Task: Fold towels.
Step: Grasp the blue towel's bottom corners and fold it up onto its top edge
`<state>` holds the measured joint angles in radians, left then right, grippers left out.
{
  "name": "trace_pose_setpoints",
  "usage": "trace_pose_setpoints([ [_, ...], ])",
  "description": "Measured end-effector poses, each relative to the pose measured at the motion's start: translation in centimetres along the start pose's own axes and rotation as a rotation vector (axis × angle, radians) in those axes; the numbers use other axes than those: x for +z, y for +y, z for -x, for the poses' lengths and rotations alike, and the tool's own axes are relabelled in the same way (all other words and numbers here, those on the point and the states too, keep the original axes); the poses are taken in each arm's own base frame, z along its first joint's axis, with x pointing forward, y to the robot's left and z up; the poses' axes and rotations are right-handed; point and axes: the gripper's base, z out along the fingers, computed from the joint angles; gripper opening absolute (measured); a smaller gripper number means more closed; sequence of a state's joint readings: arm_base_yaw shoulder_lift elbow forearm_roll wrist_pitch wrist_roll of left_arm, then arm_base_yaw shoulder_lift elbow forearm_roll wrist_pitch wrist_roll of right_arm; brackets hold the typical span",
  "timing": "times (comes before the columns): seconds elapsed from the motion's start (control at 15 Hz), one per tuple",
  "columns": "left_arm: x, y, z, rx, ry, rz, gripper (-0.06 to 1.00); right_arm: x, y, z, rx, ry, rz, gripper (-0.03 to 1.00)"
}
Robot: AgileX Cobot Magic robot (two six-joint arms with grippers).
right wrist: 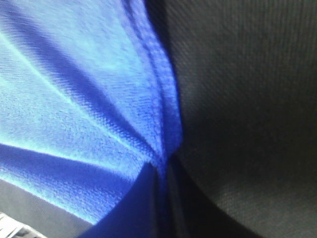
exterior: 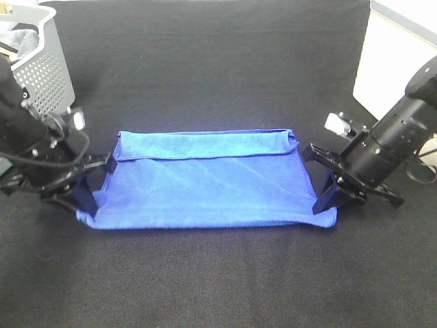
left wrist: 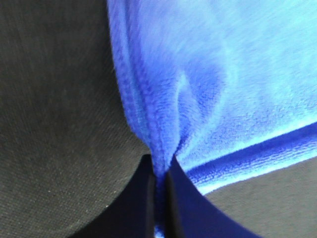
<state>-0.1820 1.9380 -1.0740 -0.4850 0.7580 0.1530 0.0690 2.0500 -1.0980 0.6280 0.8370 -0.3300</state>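
Desk (exterior: pixel 218 61): black cloth, fills the exterior view. White perforated basket (exterior: pixel 44 65) sits at the far left corner, right behind the left arm. There's something pale inside it, can't identify.

Towel (exterior: pixel 205 181): blue, spread mid-desk, long axis running left–right between the two arms. The far long edge has a narrow turned-over band along its whole length. The near long edge lies closest to the camera. Diagonal creases run across the middle. Can't tell whether the near edge is lifted clear of the desk.

Left pincer (exterior: pixel 87 197): clamped tight on the towel's left short edge, close to the near corner. The left wrist view backs this up: the hem is bunched into a pleat that runs straight in between the fingers (left wrist: pixel 198 218), with no gap visible.

Right pincer (exterior: pixel 326 197): mirrored, closed on the right short edge near the near corner. In the right wrist view the cloth fans out in creases from the pinch.

Key geometry: the grip points sit at opposite ends of the long axis, so the line between the pincers runs parallel to it. The far band lies straight across the short axis from both. Neither arm is nearer; the setup is symmetric.

Judgement: this looks like a lengthwise fold, with the near edge to be carried over toward the far edge. Both arms would need matched height and rate, otherwise the towel skews or one corner lands short.
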Motion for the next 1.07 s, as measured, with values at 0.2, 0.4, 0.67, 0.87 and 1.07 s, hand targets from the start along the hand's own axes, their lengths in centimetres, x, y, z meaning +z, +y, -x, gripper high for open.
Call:
trace_pose_setpoints([
  [0.2, -1.9, -1.1, 2.4, 0.018, -0.099, -0.019, 0.01, -1.8, 1.0, 2.1, -0.05, -0.087, 0.001, 0.0],
  [0.4, -3.6, -1.9, 4.6, 0.014, -0.22, -0.02, 0.01, -4.2, 2.5, 4.9, -0.105, -0.2, 0.01, 0.0],
  [0.67, -3.1, -2.5, 8.5, 0.026, -0.287, -0.021, 0.01, -5.4, 3.8, 9.5, -0.164, -0.278, 0.03, 0.0],
  [0.87, -1.4, -2.2, 11.4, 0.027, -0.334, -0.008, 0.01, -3.8, 3.5, 12.8, -0.166, -0.29, 0.037, 0.0],
  [1.07, 0.5, -1.8, 12.8, 0.026, -0.322, -0.004, 0.02, -1.9, 2.7, 13.9, -0.163, -0.263, 0.03, 0.01],
])
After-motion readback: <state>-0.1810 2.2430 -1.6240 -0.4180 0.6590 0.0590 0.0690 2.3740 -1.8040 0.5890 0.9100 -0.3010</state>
